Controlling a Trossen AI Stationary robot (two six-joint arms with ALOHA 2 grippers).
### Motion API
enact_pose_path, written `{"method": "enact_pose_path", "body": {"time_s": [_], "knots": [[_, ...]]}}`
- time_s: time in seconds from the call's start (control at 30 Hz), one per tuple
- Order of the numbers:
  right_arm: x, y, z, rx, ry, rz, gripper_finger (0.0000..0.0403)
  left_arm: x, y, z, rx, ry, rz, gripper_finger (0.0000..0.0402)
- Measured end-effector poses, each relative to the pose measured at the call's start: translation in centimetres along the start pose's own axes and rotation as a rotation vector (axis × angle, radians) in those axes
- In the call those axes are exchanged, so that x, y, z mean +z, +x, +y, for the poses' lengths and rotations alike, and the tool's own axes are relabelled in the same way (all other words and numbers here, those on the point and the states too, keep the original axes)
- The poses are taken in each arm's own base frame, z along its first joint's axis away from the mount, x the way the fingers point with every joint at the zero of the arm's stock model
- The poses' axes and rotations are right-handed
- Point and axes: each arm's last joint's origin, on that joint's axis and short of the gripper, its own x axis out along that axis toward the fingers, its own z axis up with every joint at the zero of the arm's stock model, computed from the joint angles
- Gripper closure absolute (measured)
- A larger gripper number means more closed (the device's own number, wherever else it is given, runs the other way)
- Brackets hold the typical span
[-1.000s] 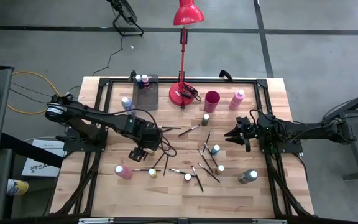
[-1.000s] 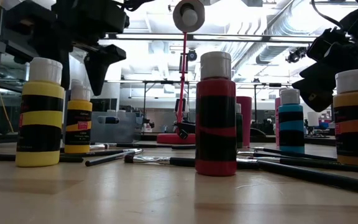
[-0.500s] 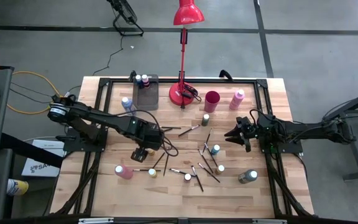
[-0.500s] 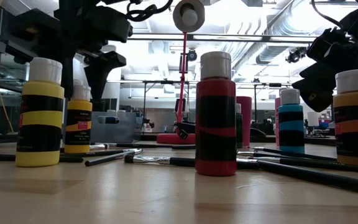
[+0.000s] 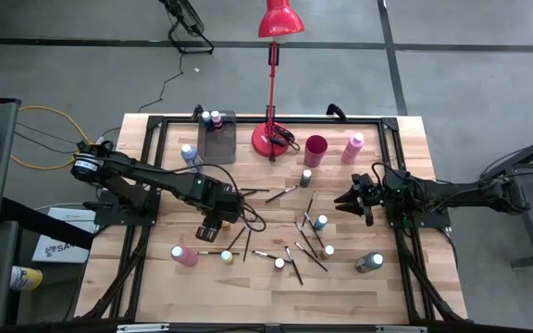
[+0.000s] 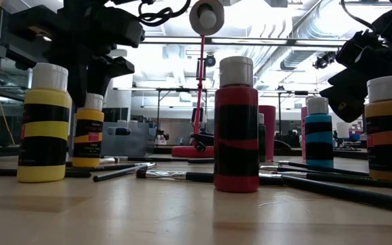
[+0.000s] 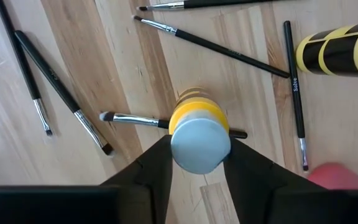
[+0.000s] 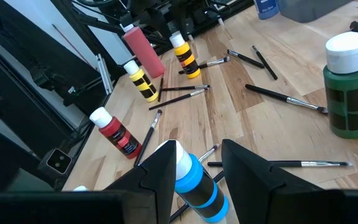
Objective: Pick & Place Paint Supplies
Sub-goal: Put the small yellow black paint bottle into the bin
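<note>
High view: my left hand (image 5: 213,228) sits left of centre; bottles and brushes (image 5: 296,256) lie scattered on the worktop (image 5: 387,296).
Left wrist: pinching the yellow bottle (image 7: 198,129).
Right wrist: right hand (image 8: 197,160) spread, unloaded; most sorting remains.

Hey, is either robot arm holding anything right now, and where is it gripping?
The left pincer is closed around the white cap of a yellow paint bottle standing on the table. The right pincer holds nothing.
</note>
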Motion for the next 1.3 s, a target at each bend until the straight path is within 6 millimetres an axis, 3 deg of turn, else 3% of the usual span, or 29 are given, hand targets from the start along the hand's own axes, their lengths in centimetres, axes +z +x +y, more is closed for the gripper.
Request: {"method": "enact_pose_path", "body": {"time_s": [0.17, 0.53, 1.03, 1.3], "knots": [[0.0, 0.0, 0.0, 0.0, 0.0, 0.0, 0.028, 0.0, 0.0, 0.0, 0.003, 0.001, 0.0, 0.0268], [0.0, 0.0, 0.0, 0.0, 0.0, 0.0, 0.028, 0.2, 0.0, 0.0, 0.007, -0.009, -0.017, 0.0193], [0.0, 0.0, 0.0, 0.0, 0.0, 0.0, 0.028, 0.4, 0.3, -0.1, 0.016, -0.048, -0.049, 0.019], [0.0, 0.0, 0.0, 0.0, 0.0, 0.001, 0.028, -0.8, 1.1, -0.9, 0.009, -0.074, -0.083, 0.019]]}}
